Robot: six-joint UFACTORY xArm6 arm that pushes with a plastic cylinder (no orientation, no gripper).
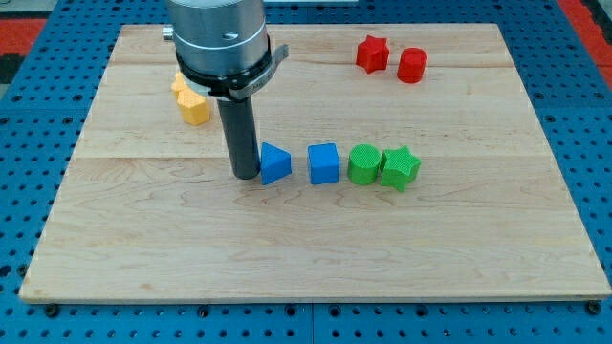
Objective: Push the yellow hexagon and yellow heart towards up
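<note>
Wooden table point(316, 248) sits on a blue pegboard surface point(29, 115). Arm comes in from the view's top; its grey cylindrical body point(218, 38) hides part of the table's upper left.

The tool is a plain dark rod point(239, 134) with no jaws, so nothing to part or clamp. My tip point(246, 176) rests on the table near the middle, just to the view's left of the blue triangle-like block point(275, 164); touching or a hair apart, cannot tell.

Task blocks: a yellow hexagon point(194, 106) lies at the view's upper left, beside the rod and above-left of the tip. A second yellow block point(179, 87) is just above it, mostly hidden behind the arm; its shape cannot be made out. The two appear to touch.

Row running to the view's right from the tip: blue triangle-like block, blue cube point(324, 163), green round block point(363, 163), green star point(401, 167). The two green ones touch.

Upper right: red star point(372, 53) and red cylinder point(412, 65), close together, well apart from everything else.
</note>
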